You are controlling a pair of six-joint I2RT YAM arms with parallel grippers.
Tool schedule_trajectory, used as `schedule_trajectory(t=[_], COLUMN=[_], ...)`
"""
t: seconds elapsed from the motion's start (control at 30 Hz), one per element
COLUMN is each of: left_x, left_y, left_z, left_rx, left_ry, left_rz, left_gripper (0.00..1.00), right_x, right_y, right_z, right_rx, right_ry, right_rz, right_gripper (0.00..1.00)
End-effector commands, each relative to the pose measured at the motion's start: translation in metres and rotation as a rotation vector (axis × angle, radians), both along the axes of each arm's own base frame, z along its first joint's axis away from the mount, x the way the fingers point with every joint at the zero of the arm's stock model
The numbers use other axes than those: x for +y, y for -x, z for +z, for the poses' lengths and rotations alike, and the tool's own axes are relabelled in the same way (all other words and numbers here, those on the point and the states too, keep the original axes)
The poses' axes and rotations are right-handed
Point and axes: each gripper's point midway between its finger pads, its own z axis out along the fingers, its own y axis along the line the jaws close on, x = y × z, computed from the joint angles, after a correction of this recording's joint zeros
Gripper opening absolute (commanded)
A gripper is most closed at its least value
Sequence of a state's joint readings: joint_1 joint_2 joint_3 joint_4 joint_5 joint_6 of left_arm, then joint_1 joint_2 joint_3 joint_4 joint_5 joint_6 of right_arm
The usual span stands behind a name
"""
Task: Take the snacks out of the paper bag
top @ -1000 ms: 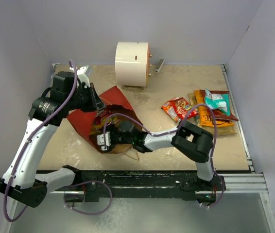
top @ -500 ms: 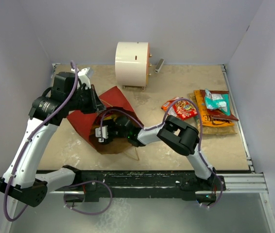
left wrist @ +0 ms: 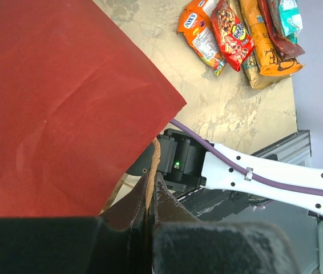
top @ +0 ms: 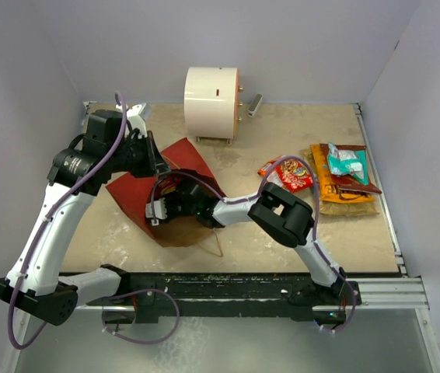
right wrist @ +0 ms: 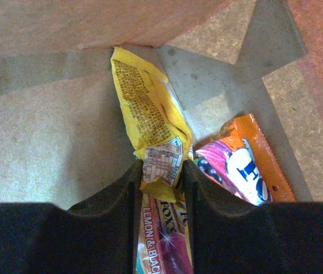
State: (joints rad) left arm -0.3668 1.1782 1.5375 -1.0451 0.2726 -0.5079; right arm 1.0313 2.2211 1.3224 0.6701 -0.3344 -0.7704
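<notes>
The paper bag [top: 136,194], red outside and brown inside, lies on its side with its mouth toward the near edge. My left gripper [top: 155,166] is shut on the bag's brown twisted handle and holds the mouth open; the red outside [left wrist: 64,103] fills the left wrist view. My right gripper [top: 158,210] is inside the bag. Its fingers press on both sides of the crumpled end of a yellow packet [right wrist: 150,114]. An orange-and-purple packet [right wrist: 241,168] and a lemon-labelled packet [right wrist: 162,234] lie beside and under it. Other snacks [top: 288,172] lie outside on the table.
A white cylinder [top: 212,102] stands at the back centre. A pile of packets [top: 346,175] with a teal one on top lies at the right side. The table's metal rail [top: 375,291] runs along the near edge. Grey walls enclose the back and sides.
My right gripper has moved deeper into the bag, down and left, with the arm's elbow swinging left. The left gripper has stayed where it was.
</notes>
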Motion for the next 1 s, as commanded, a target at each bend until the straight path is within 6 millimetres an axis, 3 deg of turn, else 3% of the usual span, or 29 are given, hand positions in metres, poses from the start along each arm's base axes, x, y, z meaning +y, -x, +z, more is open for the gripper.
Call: schedule_trajectory(t=[0.0,0.2,0.43,0.5,0.73,0.97], left_x=[-0.001,0.003,0.005,0.006,0.005,0.002], left_y=[-0.002,-0.002,-0.002,-0.002,-0.004,-0.012], left_z=[0.020,0.019,0.023,0.021,0.017,0.008], left_rx=[-0.066,-0.074,-0.093,-0.088,-0.097,-0.109], left_ry=[0.021,0.018,0.030,0.030,0.064,0.092], left_rz=[-0.015,0.010,0.035,0.046,0.075,0.093], left_gripper=[0.00,0.00,0.00,0.00,0.00,0.00], right_x=[0.009,-0.003,-0.034,-0.047,-0.107,-0.174], right_y=[-0.001,0.007,0.024,0.030,0.064,0.082], right_z=[0.021,0.041,0.063,0.077,0.080,0.091], right_rx=[-0.023,0.005,0.067,0.093,0.234,0.311], right_ry=[-0.038,-0.056,-0.092,-0.122,-0.126,-0.139], right_rz=[0.023,0.013,-0.034,-0.065,-0.164,-0.323], right_gripper=[0.32,0.11,0.05,0.05,0.02,0.00])
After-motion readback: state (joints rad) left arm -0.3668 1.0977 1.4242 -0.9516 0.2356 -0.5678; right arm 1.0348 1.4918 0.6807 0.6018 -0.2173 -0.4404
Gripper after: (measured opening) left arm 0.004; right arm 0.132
